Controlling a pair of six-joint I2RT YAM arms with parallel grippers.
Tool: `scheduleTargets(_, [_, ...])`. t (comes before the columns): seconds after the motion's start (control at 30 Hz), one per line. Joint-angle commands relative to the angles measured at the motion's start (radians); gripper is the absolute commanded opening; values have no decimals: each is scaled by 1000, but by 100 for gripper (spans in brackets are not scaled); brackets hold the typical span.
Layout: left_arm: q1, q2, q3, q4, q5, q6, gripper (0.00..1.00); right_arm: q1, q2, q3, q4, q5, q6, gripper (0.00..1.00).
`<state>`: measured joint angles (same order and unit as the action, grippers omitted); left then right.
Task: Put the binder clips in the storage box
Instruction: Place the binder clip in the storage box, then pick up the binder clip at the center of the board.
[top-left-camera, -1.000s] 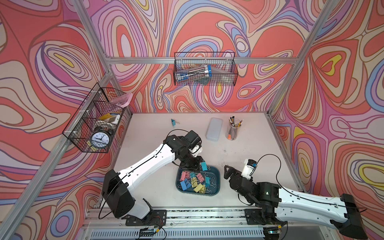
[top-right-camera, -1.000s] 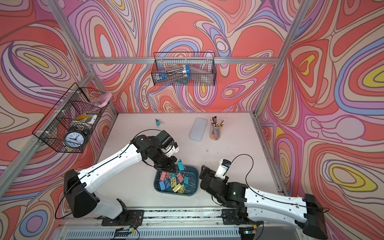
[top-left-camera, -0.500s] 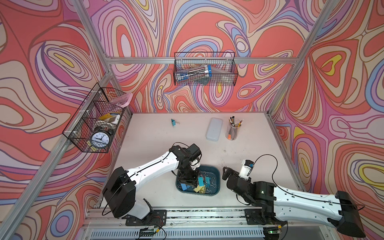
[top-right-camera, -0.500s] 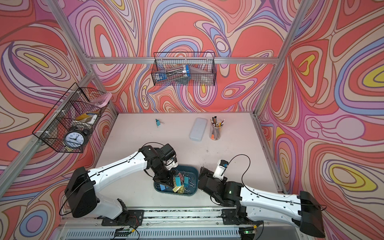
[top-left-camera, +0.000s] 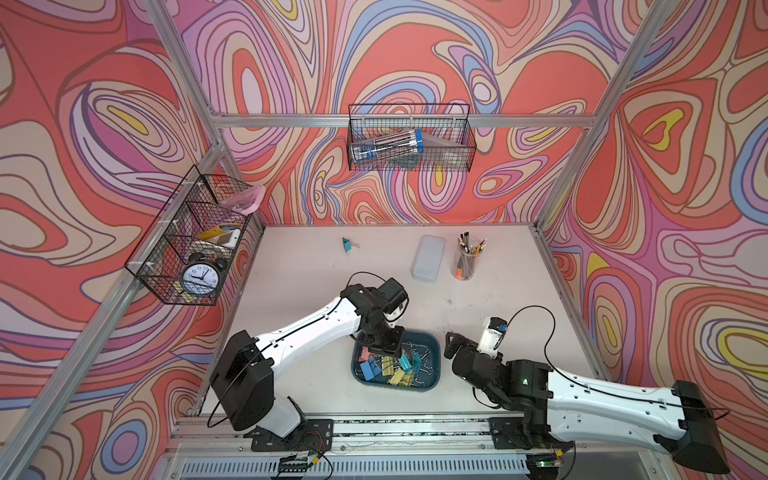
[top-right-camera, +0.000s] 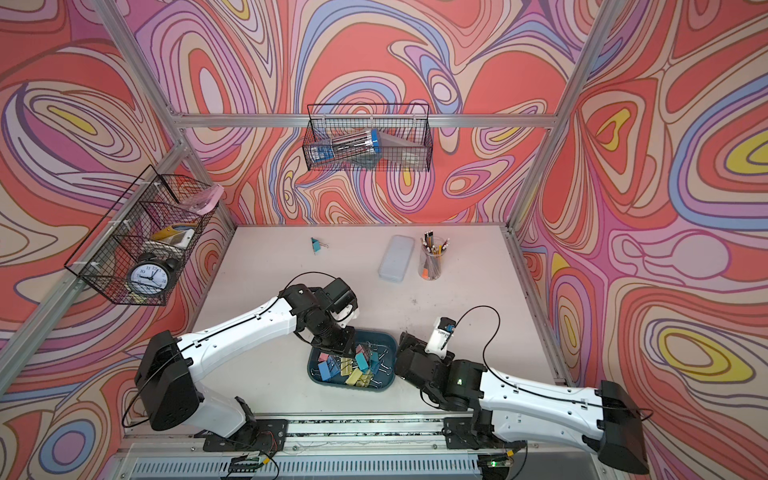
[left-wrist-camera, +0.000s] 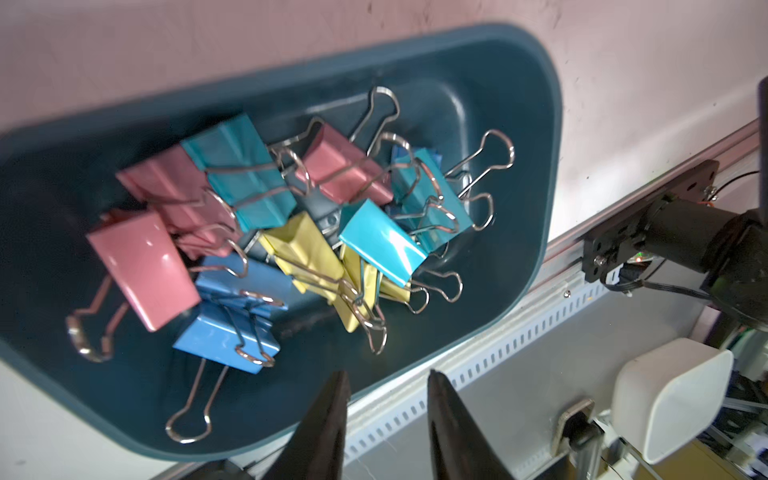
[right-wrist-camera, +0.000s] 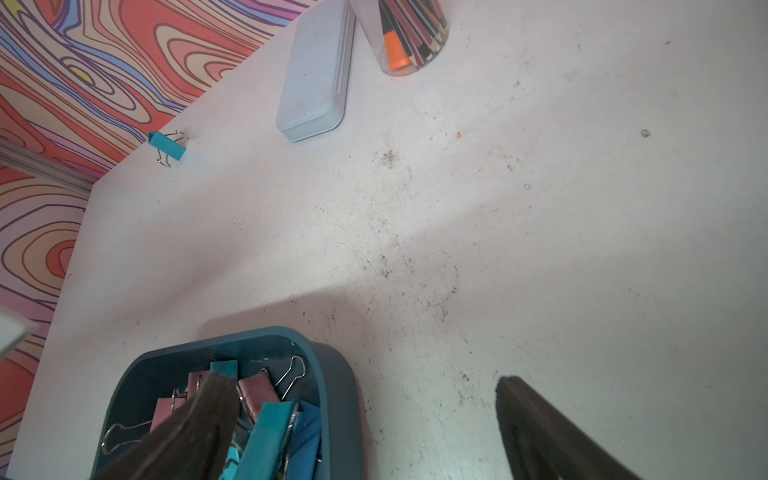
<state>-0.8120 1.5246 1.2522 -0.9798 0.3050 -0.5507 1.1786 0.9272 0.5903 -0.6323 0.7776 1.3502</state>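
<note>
The storage box (top-left-camera: 434, 345) (top-right-camera: 391, 341) (left-wrist-camera: 511, 137) (right-wrist-camera: 332, 390), a dark teal tray, lies near the table's front edge. Several binder clips (top-left-camera: 390, 370) (top-right-camera: 350, 368) (left-wrist-camera: 291, 216) in pink, yellow, blue and teal are piled in it. One teal binder clip (top-left-camera: 346, 245) (top-right-camera: 316, 245) (right-wrist-camera: 166, 145) lies alone at the back of the table. My left gripper (top-left-camera: 384, 341) (top-right-camera: 338, 338) (left-wrist-camera: 386, 374) hangs over the box's far left part, open, with nothing between its fingers. Just right of the box, my right gripper (top-left-camera: 453, 341) (top-right-camera: 405, 338) (right-wrist-camera: 361, 382) stands wide open and empty.
A pale closed case (top-left-camera: 428, 264) (right-wrist-camera: 316, 75) and a clear cup of pencils (top-left-camera: 467, 262) (right-wrist-camera: 411, 33) stand at the back right. Black wire baskets hang on the back wall (top-left-camera: 409, 139) and the left wall (top-left-camera: 191, 245). A metal rail (top-left-camera: 374, 428) runs along the front.
My left gripper came down over the box with a teal-blue clip, then opened and let it go among the others. The right arm shifted slightly.
</note>
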Motion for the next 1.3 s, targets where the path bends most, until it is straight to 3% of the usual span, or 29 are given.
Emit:
scheduleTargets(0.0, [10, -43, 84, -44, -188, 77, 44, -4, 25, 57, -47, 83, -52, 98])
scheduleTargets(0.17, [91, -42, 171, -16, -317, 165, 45, -7, 78, 108, -18, 189, -140, 98])
scheduleTargets(0.43, [340, 62, 230, 188, -208, 273, 48, -11, 234, 180, 144, 245, -373, 98])
scheduleTargets(0.9, [585, 483, 517, 326, -251, 238, 53, -27, 413, 246, 215, 114, -396, 98])
scheduleTargets(1.27, [655, 809, 823, 263, -266, 254, 54, -48, 381, 217, 215, 114, -395, 98])
